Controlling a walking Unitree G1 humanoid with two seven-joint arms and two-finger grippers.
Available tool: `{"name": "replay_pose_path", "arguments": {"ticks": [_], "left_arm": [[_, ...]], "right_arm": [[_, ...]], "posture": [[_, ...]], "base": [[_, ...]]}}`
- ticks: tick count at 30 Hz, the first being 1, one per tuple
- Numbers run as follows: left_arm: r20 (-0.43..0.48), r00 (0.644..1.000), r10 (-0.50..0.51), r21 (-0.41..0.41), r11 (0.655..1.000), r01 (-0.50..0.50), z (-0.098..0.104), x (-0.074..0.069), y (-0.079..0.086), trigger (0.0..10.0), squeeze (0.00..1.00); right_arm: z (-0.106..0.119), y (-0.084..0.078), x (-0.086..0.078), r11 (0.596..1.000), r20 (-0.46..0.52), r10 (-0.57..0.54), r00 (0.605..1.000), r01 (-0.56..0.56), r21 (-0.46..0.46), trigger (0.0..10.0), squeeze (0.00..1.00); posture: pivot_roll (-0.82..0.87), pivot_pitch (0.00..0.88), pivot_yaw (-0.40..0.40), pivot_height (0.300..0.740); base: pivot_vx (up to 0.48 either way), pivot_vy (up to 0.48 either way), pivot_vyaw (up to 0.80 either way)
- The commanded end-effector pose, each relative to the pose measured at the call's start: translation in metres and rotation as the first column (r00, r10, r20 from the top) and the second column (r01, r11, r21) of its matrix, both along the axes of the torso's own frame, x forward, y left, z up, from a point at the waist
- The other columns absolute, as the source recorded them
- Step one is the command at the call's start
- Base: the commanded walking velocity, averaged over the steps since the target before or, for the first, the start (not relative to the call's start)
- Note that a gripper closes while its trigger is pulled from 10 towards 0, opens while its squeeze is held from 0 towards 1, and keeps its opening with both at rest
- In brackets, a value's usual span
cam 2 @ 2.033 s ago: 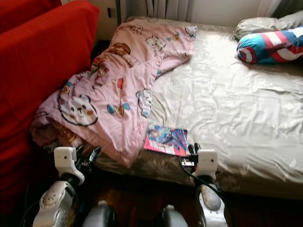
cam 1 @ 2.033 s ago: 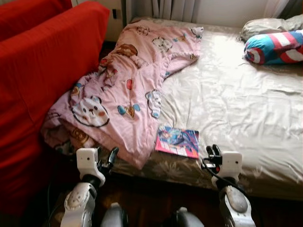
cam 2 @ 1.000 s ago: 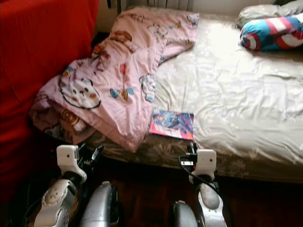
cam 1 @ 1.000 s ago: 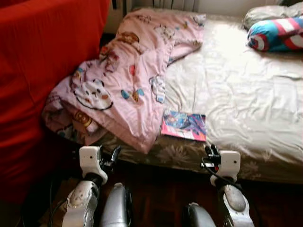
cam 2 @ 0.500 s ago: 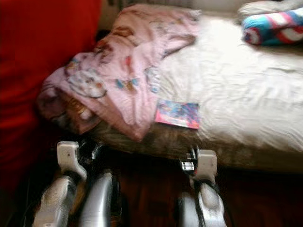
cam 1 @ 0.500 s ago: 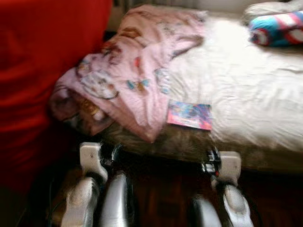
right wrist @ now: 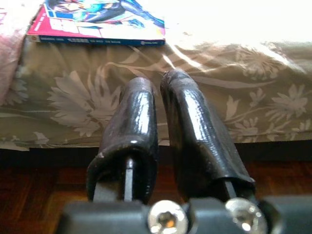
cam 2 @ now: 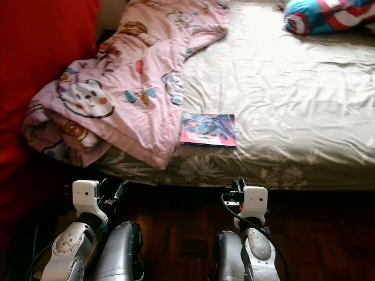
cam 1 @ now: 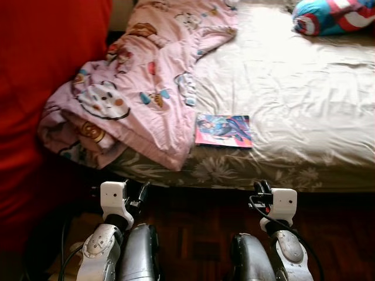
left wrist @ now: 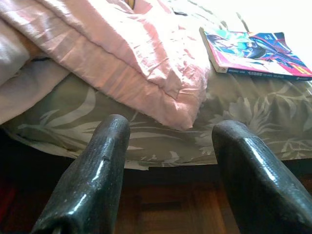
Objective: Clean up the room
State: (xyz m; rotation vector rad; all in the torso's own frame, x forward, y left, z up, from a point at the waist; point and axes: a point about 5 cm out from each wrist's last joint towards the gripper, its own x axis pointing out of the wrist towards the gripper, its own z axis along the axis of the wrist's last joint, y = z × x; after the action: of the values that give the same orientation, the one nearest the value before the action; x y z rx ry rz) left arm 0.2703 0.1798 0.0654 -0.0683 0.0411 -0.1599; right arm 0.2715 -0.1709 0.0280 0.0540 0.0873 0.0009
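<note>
1. Left gripper (left wrist: pixel 168 161): jaws spread wide, empty, held low over the wooden floor (cam 1: pixel 193 228) short of the bed edge.
2. Right gripper (right wrist: pixel 163 131): jaws clenched together, holding nothing, also short of the bed (cam 1: pixel 304 111).
3. Book (cam 1: pixel 223 130): lies flat at the bed's near edge, ahead of and between both grippers, long axis parallel to that edge. Judged nearer the right arm.
4. Pink blanket (cam 1: pixel 146 88): rumpled, just left of the book, its corner overhanging the edge; may obstruct a left-arm reach.
5. Striped pillow (cam 1: pixel 334 14): far right, well apart.
</note>
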Motion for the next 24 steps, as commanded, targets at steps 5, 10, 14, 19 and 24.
{"name": "replay_pose_path", "arguments": {"ticks": [5,10,14,19,24], "left_arm": [[-0.013,1.000,0.011,0.002,1.000,-0.011,-0.0025,-0.0021,0.0021,10.0,0.00],[-0.011,1.000,0.014,0.002,1.000,-0.014,-0.0019,-0.0013,0.0025,10.0,0.00],[-0.008,1.000,0.013,0.001,1.000,-0.013,-0.0015,-0.0005,0.0025,10.0,0.00],[-0.006,1.000,0.013,0.004,1.000,-0.013,-0.0010,-0.0001,0.0029,10.0,0.00],[-0.005,1.000,0.012,0.006,1.000,-0.012,-0.0008,-0.0004,0.0027,10.0,0.00]], "right_arm": [[-0.0028,-0.0030,-0.0012,1.000,-0.010,-0.022,1.000,0.022,0.006,10.0,0.00],[-0.0016,-0.0028,0.0005,1.000,-0.004,-0.021,1.000,0.021,0.004,10.0,0.00],[-0.0003,-0.0019,0.0025,1.000,0.000,-0.021,1.000,0.021,0.003,10.0,0.00],[0.0008,-0.0011,0.0041,1.000,0.003,-0.023,1.000,0.023,0.001,10.0,0.00],[0.0011,-0.0003,0.0048,1.000,0.004,-0.023,1.000,0.023,0.001,10.0,0.00]], "posture": [[0.07,0.200,-0.031,0.595],[0.07,0.197,-0.032,0.595],[0.07,0.197,-0.032,0.595],[0.07,0.197,-0.032,0.595],[0.08,0.197,-0.032,0.595]], "base": [[0.260,0.000,0.00],[0.277,0.000,0.00],[0.318,0.000,0.00],[0.332,0.000,0.00],[0.329,0.000,0.00]]}}
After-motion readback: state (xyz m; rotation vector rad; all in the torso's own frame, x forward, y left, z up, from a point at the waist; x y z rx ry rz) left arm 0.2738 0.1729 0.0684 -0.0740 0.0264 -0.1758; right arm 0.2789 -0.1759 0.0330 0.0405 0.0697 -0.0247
